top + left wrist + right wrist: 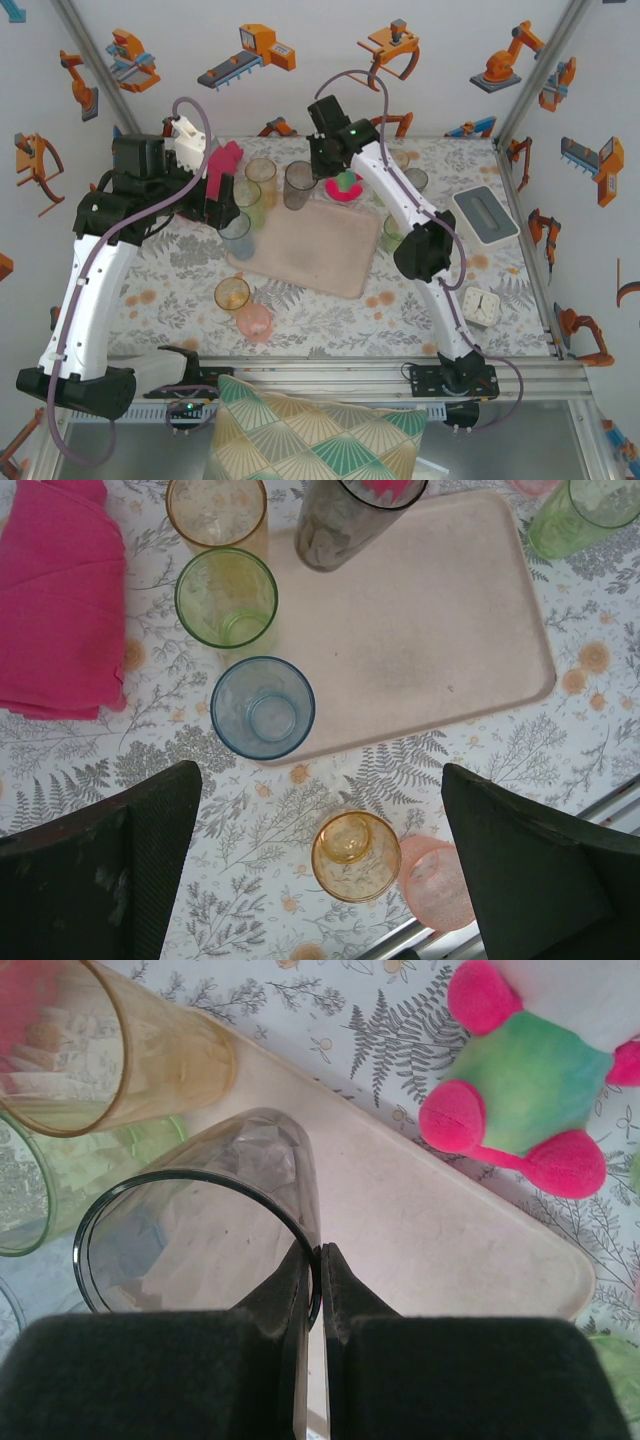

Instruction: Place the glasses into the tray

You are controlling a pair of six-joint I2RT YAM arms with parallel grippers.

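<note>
Right wrist view: right fingers [334, 1274] pinched shut on the rim wall of the tall smoky-grey translucent tumbler [200, 1220], one inside and one outside, glass tilted over the far edge of the large flat beige-pink matte tray [450, 1210]; base contact with the tray impossible to tell. From the top external view, grey tumbler at about 12 o'clock of the tray's middle, tray surface bare but for the amber, green and blue tumblers along its left side. Other glasses on the tray: amber translucent tumbler [260, 172] at 11 o'clock, pale green translucent tumbler [247, 197] at 10, blue translucent tumbler [238, 236] in the left corner at 9; on the fern-printed counter: short orange translucent tumbler [232, 293] at 8, pink translucent tumbler [255, 322] at 7. Left fingers [150, 850] spread wide, holding nothing, hovering above the blue and orange tumblers. Step in hand, by judgement: carrying the grey tumbler onto the tray and setting it down. Keep the pinch firm, a thin rim grip being likely to let the glass swing. Keep the glass at the tray's far edge beside the amber tumbler, leaving room for the rest. Level the glass before lowering, set the base flat, only then release. Steer clear of the amber tumbler close alongside and the red-green plush toy [345, 185] at 1 o'clock.
</note>
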